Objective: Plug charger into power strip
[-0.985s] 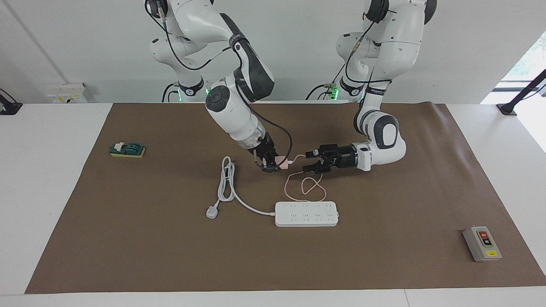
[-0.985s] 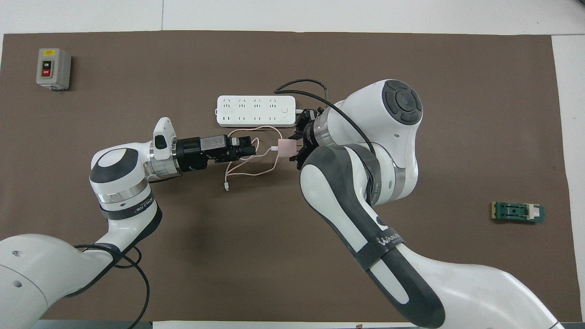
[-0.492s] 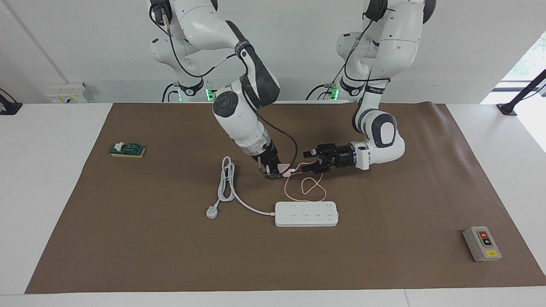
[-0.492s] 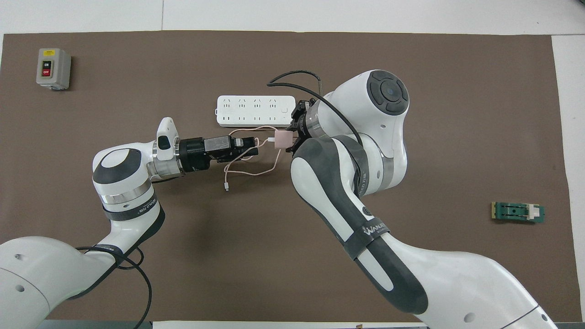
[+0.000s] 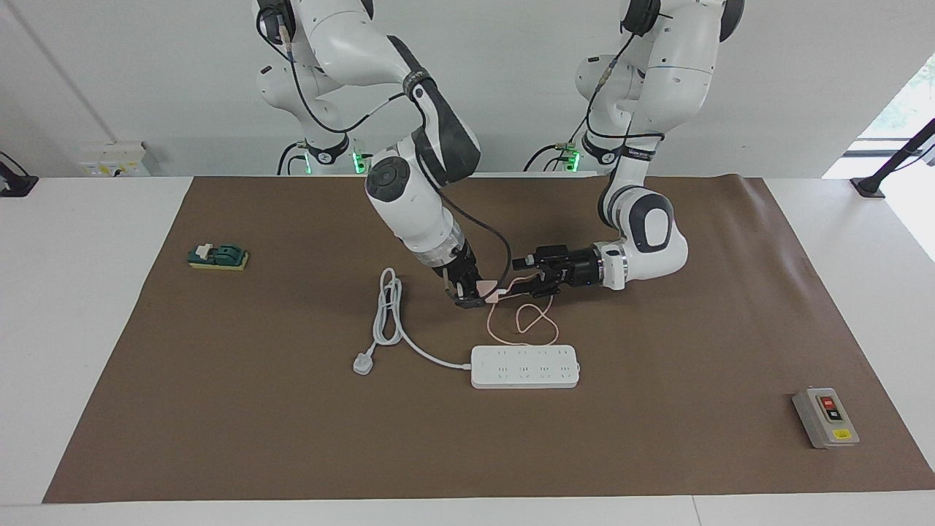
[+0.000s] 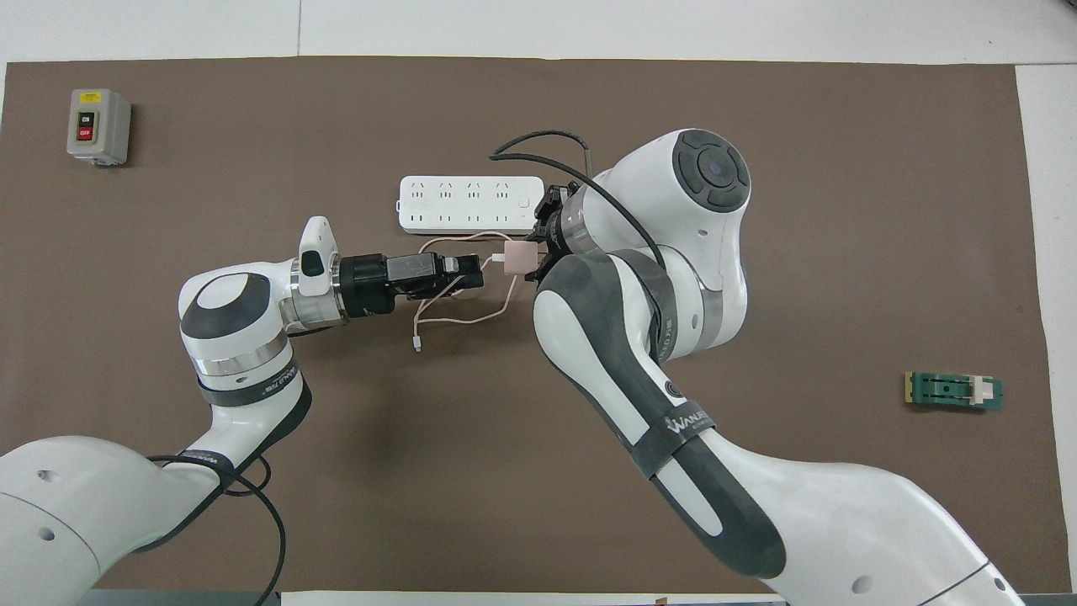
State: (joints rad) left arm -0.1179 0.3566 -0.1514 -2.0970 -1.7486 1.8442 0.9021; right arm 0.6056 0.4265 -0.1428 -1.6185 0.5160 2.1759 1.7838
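The counter [image 5: 109, 307] carries a brown mat [image 5: 657, 453], and the power strip [image 5: 524, 367] lies flat on it near the middle, sockets up, its thick white cord [image 5: 394, 321] running off toward the right arm's end to a loose three-pin plug [image 5: 363, 362]. Taking the strip as the landmark, everything that matters sits just nearer to the robots than it.

The right arm reaches down there, and the right claw [image 5: 473, 292] is clamped on the charger [image 6: 519, 255], holding the pink cube off the mat, above the strip's nearer edge at its corded end. The charger's thin pink cable [image 5: 520, 325] loops down onto the mat between the cube and the strip, its free end lying nearer to the robots than the loop.

The left arm comes in level from the other end, and the left claw [image 6: 473, 275] stands with its fingers apart right beside the charger, around the start of the cable where it leaves the cube; whether it touches cannot be told.

The step in hand looks like a handover or regrasp of the charger between the two claws, with plugging not yet begun. The next move likely calls for the left claw to close on the cube, then turning its prongs down toward a socket.

A grey switch box [image 5: 825, 417] and a small green block [image 5: 218, 256] lie well apart from the strip, at either end.
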